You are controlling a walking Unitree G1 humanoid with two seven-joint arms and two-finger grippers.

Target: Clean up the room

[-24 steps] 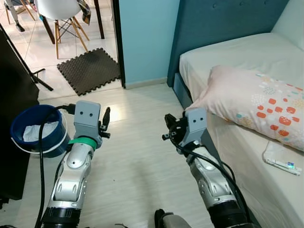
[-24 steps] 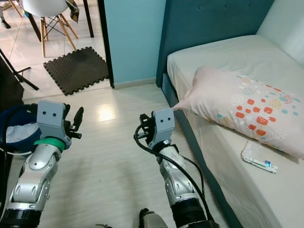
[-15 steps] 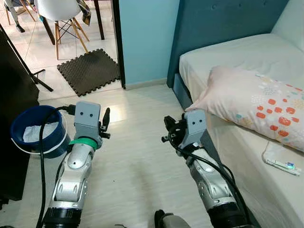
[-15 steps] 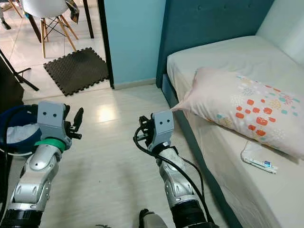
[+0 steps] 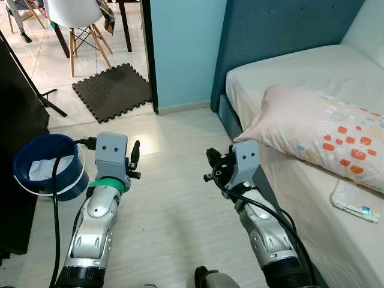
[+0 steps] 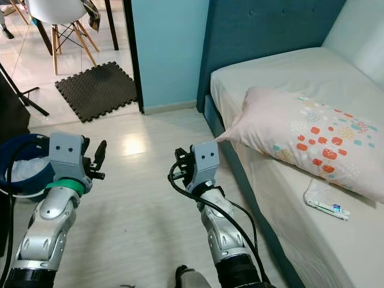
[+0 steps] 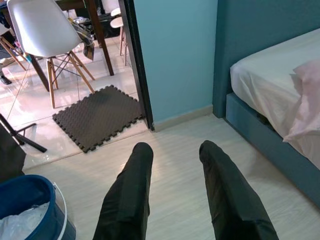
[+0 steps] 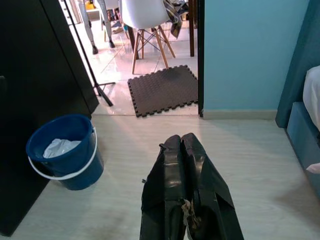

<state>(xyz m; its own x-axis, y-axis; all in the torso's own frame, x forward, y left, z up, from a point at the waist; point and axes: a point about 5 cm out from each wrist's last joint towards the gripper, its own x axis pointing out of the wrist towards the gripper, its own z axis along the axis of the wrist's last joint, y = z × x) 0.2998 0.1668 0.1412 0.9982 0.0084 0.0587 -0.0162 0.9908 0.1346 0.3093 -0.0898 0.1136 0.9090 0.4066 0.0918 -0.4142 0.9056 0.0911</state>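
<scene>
Pale wood floor [image 5: 174, 204] fills the middle of the head view in a bedroom with light blue walls. Along the right side runs a bed [image 5: 312, 72] with a dark teal frame and headboard and a white mattress. A pink pillow [image 5: 318, 129] with orange and teal spots lies on the mattress at right centre, one corner hanging past the bed's edge. Near the lower right edge of the frame, a small white packet [image 5: 354, 201] rests on the mattress, just beside the pillow.

At far left, a blue bucket [image 5: 45, 165] with a white handle stands on the floor against a black cabinet [image 5: 18, 138]; crumpled white material lies inside it. In the upper left, a doorway opens onto a tiled room with a dark foam mat [image 5: 113, 89] and a white chair [image 5: 75, 15] on wooden legs.

Both silver arms reach forward over the floor from the bottom of the frame. The left gripper [image 7: 175, 192], lower left of centre, is next to the bucket and has its two black fingers spread apart with nothing between them. The right gripper [image 8: 184, 190], just below centre near the bed's frame, has its fingers pressed together and holds nothing.
</scene>
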